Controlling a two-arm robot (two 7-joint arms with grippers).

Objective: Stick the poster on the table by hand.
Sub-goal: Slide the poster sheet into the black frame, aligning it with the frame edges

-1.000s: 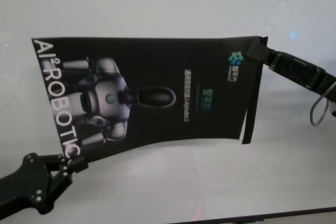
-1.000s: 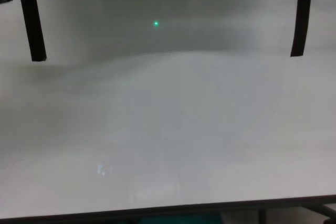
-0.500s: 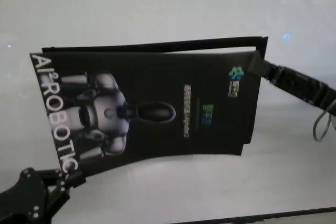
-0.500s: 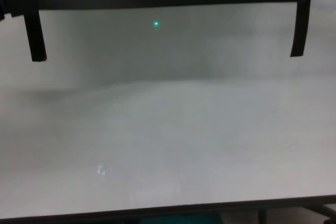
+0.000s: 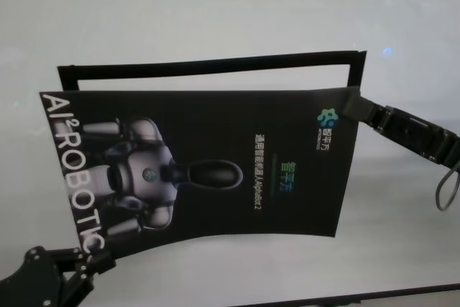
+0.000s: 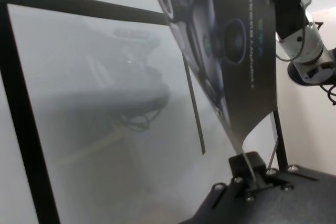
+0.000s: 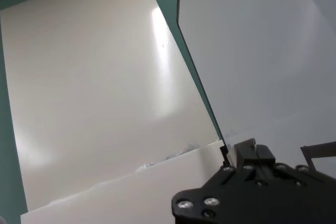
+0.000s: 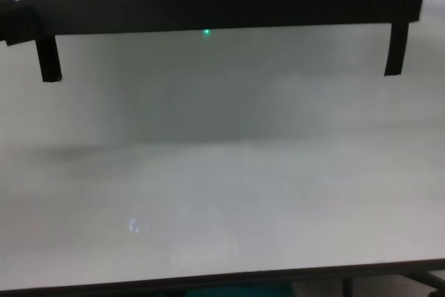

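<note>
— Progress check: where does your job stand?

— Poster [image 5: 215, 163] is not yet on the bench [image 5: 215, 5]. You are holding it in the air over the middle of the bench, stretched between both arms, printed side up. Its printed side shows in the chest view as a dark band above bare bench surface, so no part of it looks stuck down.

— And the tools?

— Your left tool [image 5: 86, 264] is closed on the poster's corner towards the bench's near left; the wrist view shows the sheet's curled tip pinched there. Your right tool [image 5: 353, 104] is clamped on the opposite corner, towards the right side of the bench. The sheet sags a little along its near edge.

— What are the black strips [image 5: 208, 66] beyond it?

— They form a thin frame lying on the bench, running along the far side and down both sides. That looks like your target outline.

— What remains?

— Nearly everything, by my reading: lower the sheet into that outline, lay it flat, press it down, release.
</note>
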